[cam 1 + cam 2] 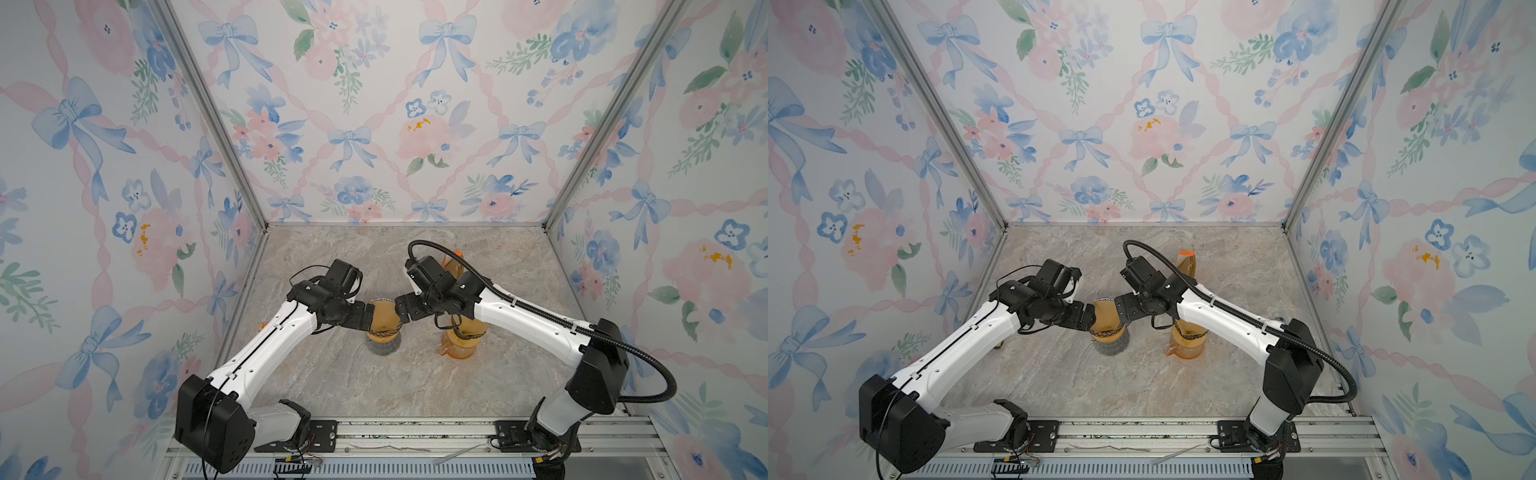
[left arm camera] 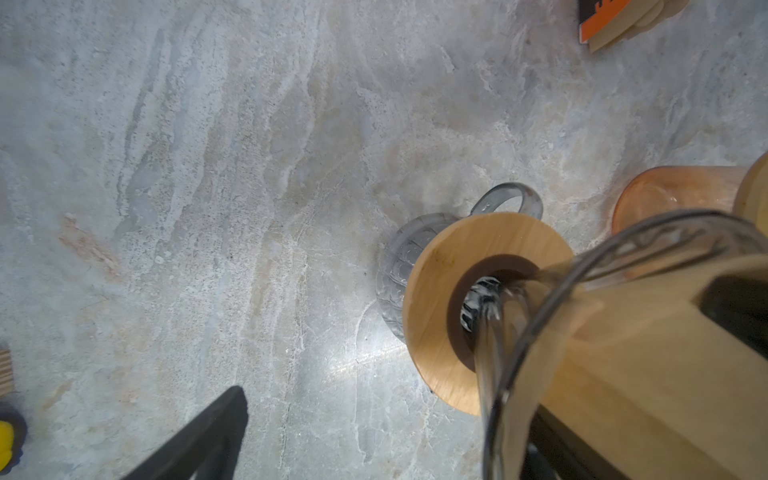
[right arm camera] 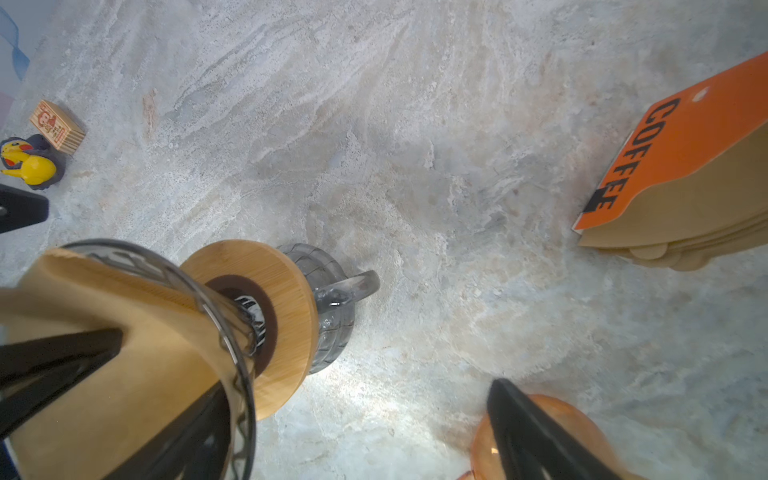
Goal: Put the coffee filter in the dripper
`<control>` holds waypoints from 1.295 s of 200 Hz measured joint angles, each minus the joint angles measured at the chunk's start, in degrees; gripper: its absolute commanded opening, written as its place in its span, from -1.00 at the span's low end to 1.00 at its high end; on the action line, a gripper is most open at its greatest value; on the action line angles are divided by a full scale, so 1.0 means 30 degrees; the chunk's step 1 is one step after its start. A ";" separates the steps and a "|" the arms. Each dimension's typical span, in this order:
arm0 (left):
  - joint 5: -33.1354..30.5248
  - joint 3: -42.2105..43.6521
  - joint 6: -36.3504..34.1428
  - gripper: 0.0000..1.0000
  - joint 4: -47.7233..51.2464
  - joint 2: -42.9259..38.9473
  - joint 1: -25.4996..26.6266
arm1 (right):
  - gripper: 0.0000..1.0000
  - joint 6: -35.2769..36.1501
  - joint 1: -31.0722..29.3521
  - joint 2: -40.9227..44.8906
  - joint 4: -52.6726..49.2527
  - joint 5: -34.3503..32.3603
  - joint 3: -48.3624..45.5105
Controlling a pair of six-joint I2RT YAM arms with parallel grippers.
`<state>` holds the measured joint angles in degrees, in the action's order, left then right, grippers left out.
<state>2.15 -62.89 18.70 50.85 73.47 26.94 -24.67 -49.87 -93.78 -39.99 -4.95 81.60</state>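
The brown paper filter [image 2: 623, 353] already sits in the dripper [image 2: 432, 291], opened into a cone and lining the clear glass funnel; its upper edge stands a little above the glass rim. The dripper's round wooden collar rests on the mouth of a grey glass mug [image 2: 395, 266], which stands upright near the middle of the table [image 1: 415, 386]; whether the mug holds anything I cannot tell.

Both arms meet over this stack. The left pincer [image 1: 355, 318] is spread wide and grips nothing; one of its fingers [image 2: 735, 307] reaches down inside the filter cone against the paper, the other [image 2: 199, 440] hangs outside, well apart from the dripper. The right pincer [image 1: 424, 309] is likewise wide open and holds nothing; one finger [image 3: 54, 353] is inside the cone on the opposite side, the other [image 3: 536, 436] hangs over an orange see-through jug [image 1: 459, 347].

That jug stands just beside the mug, on its right in both top views, partly under the right arm; what is in it I cannot tell. Towards the back of the table lies a pack of spare filters [image 3: 685, 145] with an orange "COFFEE" label, brown papers showing at its open edge. Off to the left side are a small yellow toy [image 3: 29, 166] and a little wooden block [image 3: 58, 126], close together.
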 measured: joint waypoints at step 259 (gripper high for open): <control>0.3592 0.0539 -0.0197 0.96 -0.0044 -0.0605 -0.0277 | 0.93 -0.0051 0.0036 -0.2186 0.1428 0.3228 0.1800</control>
<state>12.93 -61.28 18.11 50.72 71.66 26.11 -24.82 -49.76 -100.33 -35.70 4.73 87.00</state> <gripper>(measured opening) 0.979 0.963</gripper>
